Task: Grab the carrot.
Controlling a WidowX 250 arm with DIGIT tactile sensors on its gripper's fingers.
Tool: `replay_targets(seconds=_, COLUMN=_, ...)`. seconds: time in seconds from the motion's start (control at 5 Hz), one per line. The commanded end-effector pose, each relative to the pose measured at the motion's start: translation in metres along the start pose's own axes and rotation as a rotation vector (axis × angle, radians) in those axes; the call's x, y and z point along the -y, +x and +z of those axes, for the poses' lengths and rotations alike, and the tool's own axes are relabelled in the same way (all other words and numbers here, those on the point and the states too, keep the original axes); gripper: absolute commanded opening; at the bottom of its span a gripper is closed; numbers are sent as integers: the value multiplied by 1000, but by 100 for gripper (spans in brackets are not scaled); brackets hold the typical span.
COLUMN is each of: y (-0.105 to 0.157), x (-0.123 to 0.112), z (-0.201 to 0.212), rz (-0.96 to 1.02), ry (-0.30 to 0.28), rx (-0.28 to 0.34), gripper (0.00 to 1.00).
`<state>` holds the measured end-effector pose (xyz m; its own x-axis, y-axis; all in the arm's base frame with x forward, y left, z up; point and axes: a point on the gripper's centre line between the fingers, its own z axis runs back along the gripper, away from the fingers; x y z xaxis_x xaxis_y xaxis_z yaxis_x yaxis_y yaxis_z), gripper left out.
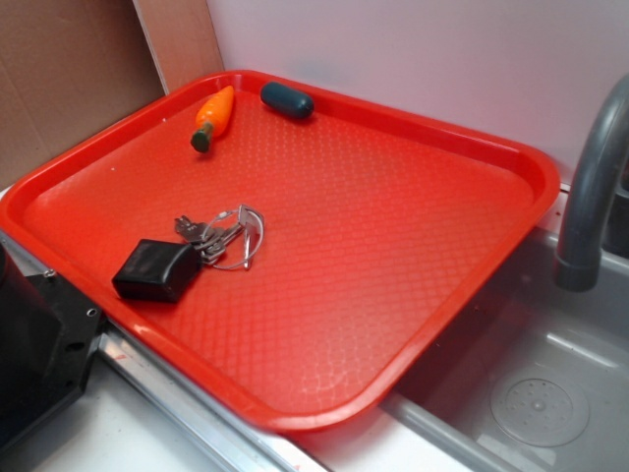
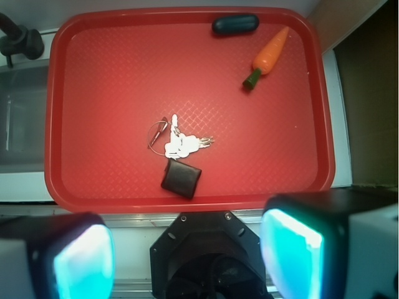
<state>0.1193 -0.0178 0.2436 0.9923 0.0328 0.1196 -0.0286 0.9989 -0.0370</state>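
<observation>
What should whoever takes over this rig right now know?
Gripper: open, empty, high above the tray's near edge, nothing between its pads.
Carrot: lying flat in the tray's far corner, green stub pointing toward the tray's middle, close to the dark capsule but not touching it.
Keys with black fob: mid-tray, off the path.
Done: nothing.
Left: move over the carrot, descend, close, lift.

Claw seen from the wrist camera: two pale, teal-lit fingers spread wide apart at the lower corners, nothing held between them, dark robot base centred below. Exterior view shows only a black arm part at lower left.
</observation>
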Motion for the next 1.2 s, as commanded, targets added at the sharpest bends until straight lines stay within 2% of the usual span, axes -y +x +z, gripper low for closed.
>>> replay_targets(seconds=0.0, y=0, x=0, z=0, rz=0, ry=0, rx=0, gripper=100)
replay_targets(seconds=0.2, y=13, x=-30, z=-34, rz=166, ry=81, rx=19, gripper=100)
replay_targets(seconds=0.4, y=28, x=-55, z=-64, rz=242, ry=99, rx=36, gripper=100)
replay_targets(seconds=0.6, y=49, x=-82, z=-100, rz=341, ry=93, rx=73, gripper=100)
replay_targets(seconds=0.8, y=70, x=-104, z=-132, rz=409, ry=89, rx=83, gripper=100)
replay_targets(seconds=1.0, y=86, x=-116, z=-149, rz=443, ry=102, rx=84, gripper=100)
